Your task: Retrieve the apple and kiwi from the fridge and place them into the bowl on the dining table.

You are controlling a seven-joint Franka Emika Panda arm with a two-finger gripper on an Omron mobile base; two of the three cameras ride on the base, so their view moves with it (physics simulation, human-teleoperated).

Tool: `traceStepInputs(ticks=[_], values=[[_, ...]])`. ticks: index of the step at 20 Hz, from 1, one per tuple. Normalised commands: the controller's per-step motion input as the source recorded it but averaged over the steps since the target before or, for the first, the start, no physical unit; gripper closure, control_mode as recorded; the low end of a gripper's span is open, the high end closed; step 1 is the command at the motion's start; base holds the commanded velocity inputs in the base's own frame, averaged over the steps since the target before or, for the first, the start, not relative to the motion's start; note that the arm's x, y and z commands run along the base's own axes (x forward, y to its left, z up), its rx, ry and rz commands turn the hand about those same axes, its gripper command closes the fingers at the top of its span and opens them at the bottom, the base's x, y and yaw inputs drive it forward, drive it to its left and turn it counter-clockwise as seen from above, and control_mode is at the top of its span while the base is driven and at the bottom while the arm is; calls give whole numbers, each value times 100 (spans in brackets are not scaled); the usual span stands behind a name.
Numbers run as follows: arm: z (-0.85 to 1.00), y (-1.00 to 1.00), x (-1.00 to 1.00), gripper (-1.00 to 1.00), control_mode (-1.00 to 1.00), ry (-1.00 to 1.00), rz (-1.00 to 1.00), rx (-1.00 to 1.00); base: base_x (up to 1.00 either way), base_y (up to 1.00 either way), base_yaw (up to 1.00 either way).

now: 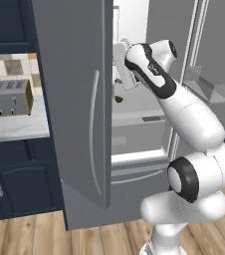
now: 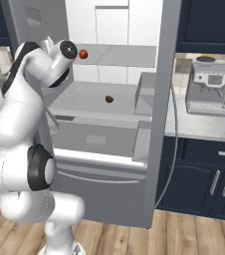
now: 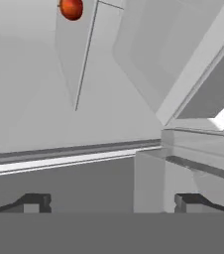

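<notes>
The fridge [image 1: 79,114] stands with the right upper door swung wide and the left one partly open, and its white inside with grey shelves is on show. The left door leaf hangs out toward the room in the left base view, its long curved handle [image 1: 93,134] facing me, and it screens part of the fridge interior from that side. To the left of the fridge a silver toaster [image 1: 7,97] sits on a pale marble counter [image 1: 15,127] above navy cabinets [image 1: 15,182]. To the right, past the other door leaf, a coffee machine [image 2: 211,87] sits on the counter there. The apple [image 2: 83,54] rests on an upper shelf, close to the robot's wrist as seen from the right base view, and it turns up again near the top edge of the hand view [image 3: 71,9]. The kiwi [image 2: 109,99] lies one shelf lower, on the broad grey shelf, well apart from the apple, with bare shelf all around it; the left base view catches it just past the door's edge [image 1: 118,99]. The arm is bent up and reaches in between the two doors. The gripper [image 3: 111,201] is behind the left door with its two dark tips spread wide, with nothing between them and nothing touched.
</notes>
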Motion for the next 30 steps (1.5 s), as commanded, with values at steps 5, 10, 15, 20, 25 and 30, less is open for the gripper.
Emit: traceStepInputs(ticks=[5, 10, 15, 20, 25, 30], values=[[2, 85, -19, -100, -100, 0, 15, 0, 0, 0, 0], [0, 100, -93, -100, -100, 0, 18, -4, 0, 0, 0], [12, 89, -100, -100, -100, -6, 17, -6, 0, 0, 0], [50, -44, -75, -100, -100, -20, -10, 0, 0, 0, 0], [7, -70, -46, -100, -100, -5, -9, -1, 0, 0, 0], [-15, -49, -57, -100, -100, 0, 0, -21, 0, 0, 0]])
